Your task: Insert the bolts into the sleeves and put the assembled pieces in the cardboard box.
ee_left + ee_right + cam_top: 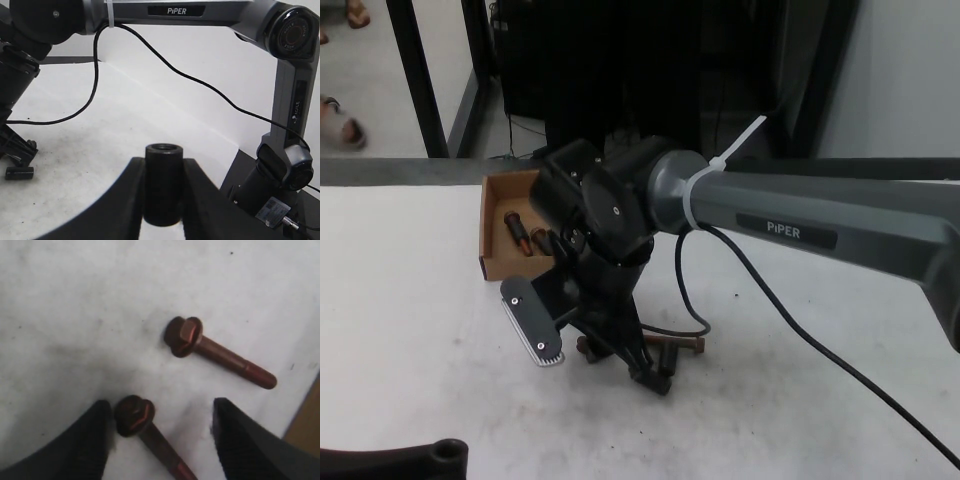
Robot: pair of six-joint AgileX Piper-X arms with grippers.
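My left gripper (164, 200) is shut on a black sleeve (164, 182), which stands upright between the fingers. Across the bench, my right gripper (160, 440) hangs open just above the white tabletop, fingers pointing down. One reddish-brown bolt (145, 430) lies between its fingers, close to one finger (82, 445). A second bolt (220, 352) lies a little beyond it. In the high view the right gripper (625, 365) is at mid-table over the bolts (675, 343). The cardboard box (500, 183) sits at the back left with assembled pieces (515, 228) inside.
The right arm (820, 225) spans the bench from the right, its black cable (760, 290) trailing over the table. Part of the left arm (420, 460) shows at the near left edge. The right arm's base (285, 165) stands across the table from the left gripper.
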